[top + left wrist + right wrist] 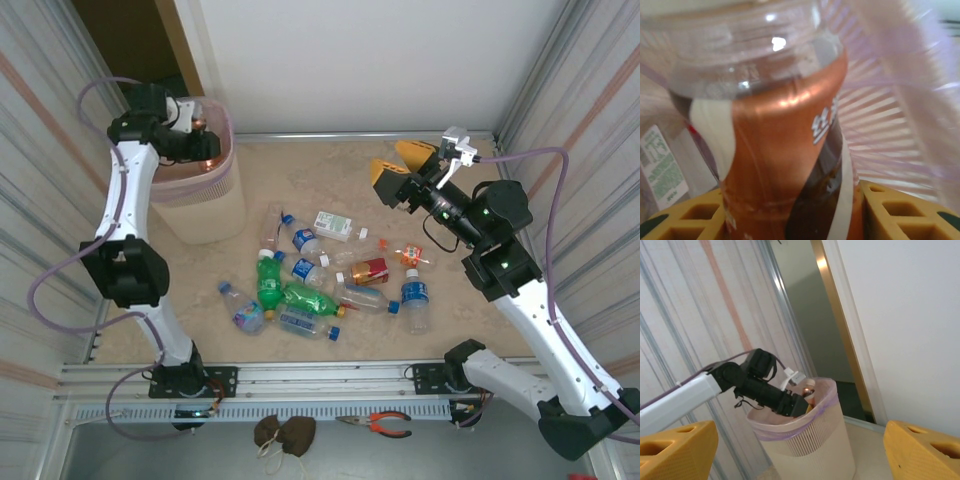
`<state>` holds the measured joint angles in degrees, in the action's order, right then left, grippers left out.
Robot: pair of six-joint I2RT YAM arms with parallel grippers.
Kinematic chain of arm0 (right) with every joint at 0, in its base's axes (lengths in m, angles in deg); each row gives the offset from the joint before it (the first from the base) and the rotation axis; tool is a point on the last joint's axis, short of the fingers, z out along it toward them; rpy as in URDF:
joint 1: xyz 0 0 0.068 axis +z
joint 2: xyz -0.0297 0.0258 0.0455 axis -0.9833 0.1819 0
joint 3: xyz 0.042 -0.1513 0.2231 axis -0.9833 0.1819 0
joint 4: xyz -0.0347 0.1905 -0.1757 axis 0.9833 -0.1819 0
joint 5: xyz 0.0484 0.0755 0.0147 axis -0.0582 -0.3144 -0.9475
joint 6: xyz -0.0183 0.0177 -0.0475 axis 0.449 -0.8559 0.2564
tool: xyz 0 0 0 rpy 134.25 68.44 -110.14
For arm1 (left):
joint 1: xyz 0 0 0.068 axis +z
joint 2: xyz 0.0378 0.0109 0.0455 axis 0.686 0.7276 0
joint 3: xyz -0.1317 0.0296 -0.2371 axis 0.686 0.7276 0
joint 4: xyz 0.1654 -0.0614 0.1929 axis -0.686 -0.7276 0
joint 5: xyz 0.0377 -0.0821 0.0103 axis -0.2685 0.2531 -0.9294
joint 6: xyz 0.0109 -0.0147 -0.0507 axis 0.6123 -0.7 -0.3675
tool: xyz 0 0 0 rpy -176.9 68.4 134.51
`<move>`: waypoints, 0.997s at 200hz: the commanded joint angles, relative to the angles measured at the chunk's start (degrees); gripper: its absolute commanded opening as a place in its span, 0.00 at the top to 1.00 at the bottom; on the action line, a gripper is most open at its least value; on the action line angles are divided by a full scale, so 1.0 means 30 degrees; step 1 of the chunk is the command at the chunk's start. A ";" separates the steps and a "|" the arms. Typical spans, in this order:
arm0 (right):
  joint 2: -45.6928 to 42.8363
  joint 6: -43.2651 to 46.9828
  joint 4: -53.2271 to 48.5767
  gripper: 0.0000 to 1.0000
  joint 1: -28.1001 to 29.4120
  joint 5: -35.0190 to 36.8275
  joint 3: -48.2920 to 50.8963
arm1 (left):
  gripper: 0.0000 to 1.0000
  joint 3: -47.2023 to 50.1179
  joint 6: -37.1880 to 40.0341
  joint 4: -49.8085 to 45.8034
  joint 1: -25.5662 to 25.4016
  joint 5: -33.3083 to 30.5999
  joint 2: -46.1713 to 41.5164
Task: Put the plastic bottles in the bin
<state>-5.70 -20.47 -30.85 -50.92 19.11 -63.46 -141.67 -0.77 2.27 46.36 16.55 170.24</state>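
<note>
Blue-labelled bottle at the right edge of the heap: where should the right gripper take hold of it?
Grip the blue-labelled bottle across its labelled middle, from straight above, with the open right gripper. It seems to lie flat, right of the other bottles, so both flanks are probably reachable.

The left hand (198, 140) holds a bottle (203, 127) over the bin (205, 210); the right hand (400, 167), fingers apart, hovers near plastic bottles (300, 295) strewn on the bench (200, 272).

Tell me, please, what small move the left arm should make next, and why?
Probably open the left gripper: it is shut on a clear plastic bottle with a copper-brown label, held over the mouth of the pale pink ribbed bin, so releasing should drop it inside.
</note>
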 commanded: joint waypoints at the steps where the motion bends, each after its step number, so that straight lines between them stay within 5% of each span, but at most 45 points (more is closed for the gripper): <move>1: -0.0322 0.0502 -0.0023 0.15 0.0076 0.0341 -0.0533 | 0.55 0.0717 0.0221 -0.0335 0.0178 0.0917 0.0481; 118: 0.0013 0.0671 -0.0193 0.15 0.0024 0.0301 -0.0612 | 0.46 0.2657 0.1074 -0.0572 0.0159 -0.0810 0.4388; 199: 0.0161 0.0648 -0.0494 0.15 -0.0012 0.0284 -0.0899 | 0.24 0.2673 0.1016 -0.0567 0.0163 -0.2018 0.3627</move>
<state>-5.20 -20.30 -32.16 -50.92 19.11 -63.46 -133.80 2.00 2.10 46.17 12.97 183.48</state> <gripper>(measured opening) 0.850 0.730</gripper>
